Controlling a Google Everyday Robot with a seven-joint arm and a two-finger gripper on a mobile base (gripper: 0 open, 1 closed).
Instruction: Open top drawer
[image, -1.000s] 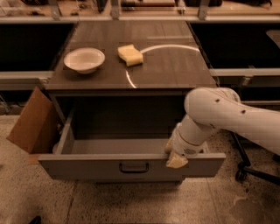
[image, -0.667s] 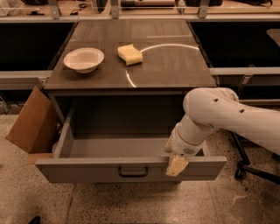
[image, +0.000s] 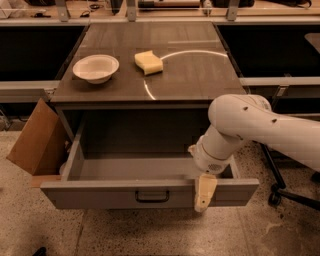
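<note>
The top drawer (image: 100, 192) is pulled far out of the cabinet, its grey front panel low in the view with a small dark bar handle (image: 152, 196) at centre. The inside shows as bare grey walls and floor. My white arm comes in from the right and bends down over the drawer's right part. My gripper (image: 204, 194) hangs over the front panel's top edge, right of the handle, with one cream finger (image: 205, 191) lying against the panel's outer face.
A white bowl (image: 95, 68) and a yellow sponge (image: 149, 62) sit on the cabinet's dark top (image: 190, 75). A brown cardboard box (image: 35, 137) leans at the cabinet's left. A chair base with castors (image: 280, 192) stands at the right on speckled floor.
The drawer has slid further out toward the camera, and my gripper has opened and let go of its front panel.
</note>
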